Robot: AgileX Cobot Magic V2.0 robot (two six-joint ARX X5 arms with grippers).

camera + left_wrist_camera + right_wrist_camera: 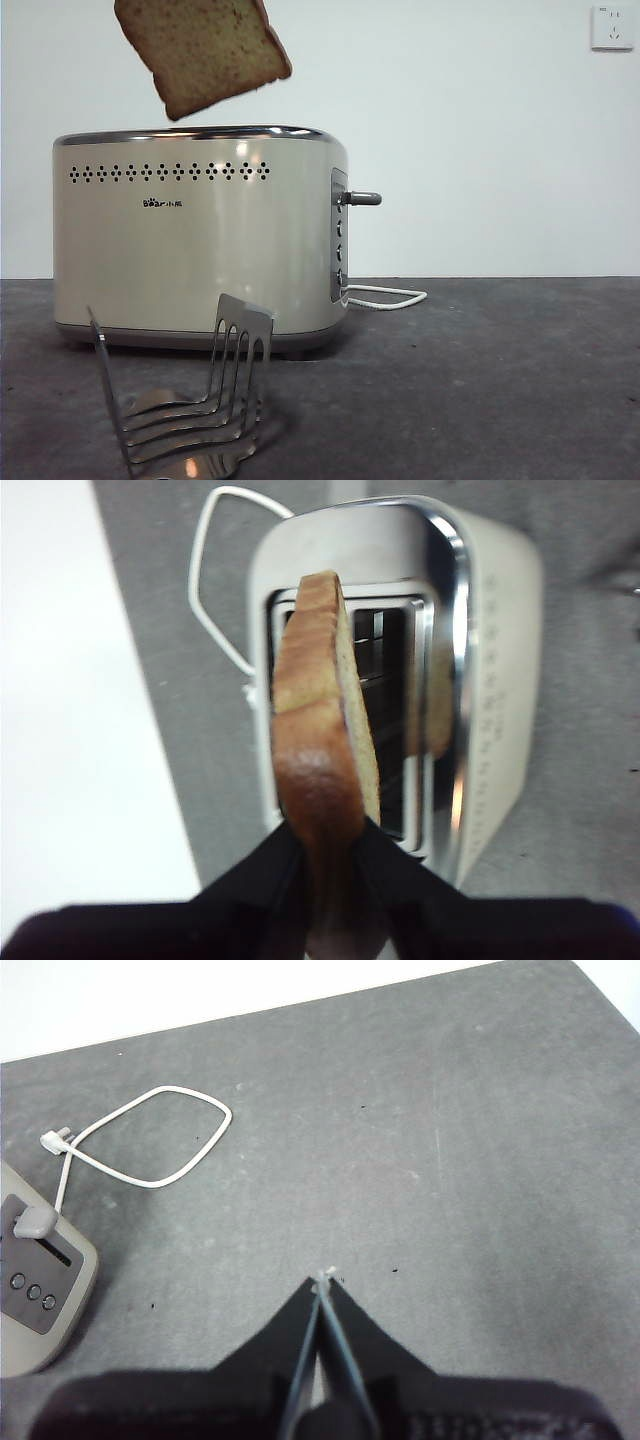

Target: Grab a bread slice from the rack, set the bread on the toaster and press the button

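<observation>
The left claw (325, 855) pinches the slice of bread (318, 750) by its crust edge, holding it tilted in the air directly above the toaster's (200, 240) open slots, not yet inside. The toaster stands toward the counter's (480, 380) back edge, the empty rack (190, 390) just before it. The right claw (322, 1285), pressed closed on nothing, hovers over bare counter beside the white cord (150, 1150).
</observation>
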